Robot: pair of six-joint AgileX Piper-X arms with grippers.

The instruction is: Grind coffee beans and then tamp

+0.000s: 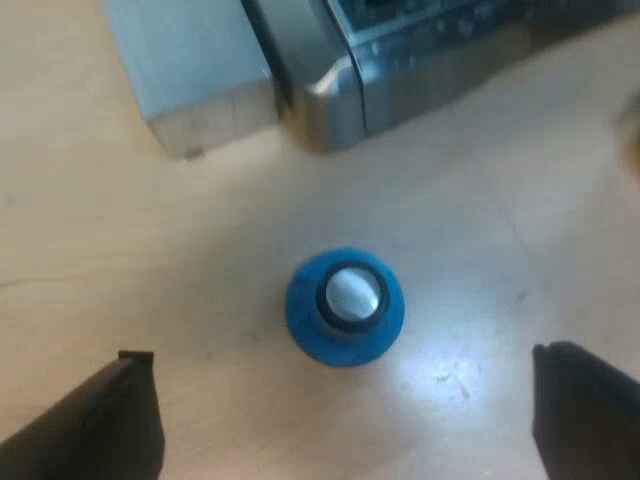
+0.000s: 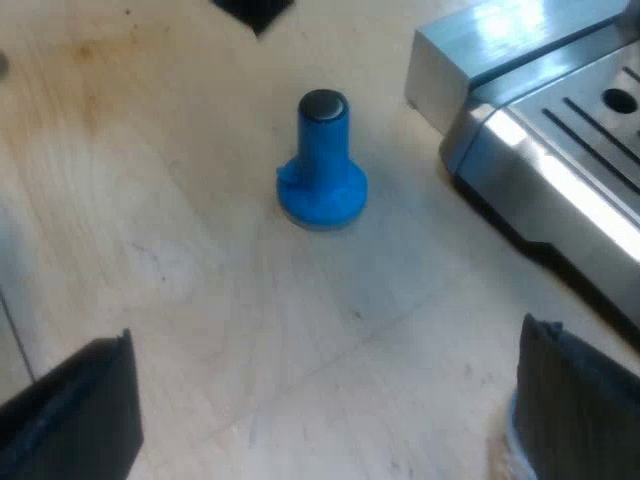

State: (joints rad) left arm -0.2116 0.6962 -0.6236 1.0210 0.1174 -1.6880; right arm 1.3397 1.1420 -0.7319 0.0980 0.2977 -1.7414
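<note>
Hovering left gripper (image 1: 340, 352): black fingers spread wide and holding nothing, above the table, with the tamper below the gap between them.
Right gripper (image 2: 325, 328): fingers also set wide apart and empty, low over the table. The tamper is at twelve o'clock ahead of it, well clear of both fingers.
Blue tamper (image 1: 345, 305) (image 2: 322, 165): upright on its broad round base on the bare wood, touched by neither gripper. A round cap ringed in dark sits on its narrow top.
Espresso machine (image 1: 400, 70) (image 2: 560, 190): only its brushed-steel base corner is in sight. It is near the tamper but apart from it, at about one o'clock from the left gripper and two o'clock from the right.
Drip tray (image 2: 600, 110): a slotted steel grate with one round hole on the machine's base. What lies under the grate cannot be told.
Metal block (image 1: 190, 70) (image 2: 480, 45): a plain grey box just beside the machine's corner, standing on the table.
Pale rim (image 2: 508, 440): a sliver just beside one right-gripper finger, too little to identify.
Table (image 1: 150, 250) (image 2: 200, 260): light wood with a faint grain.
</note>
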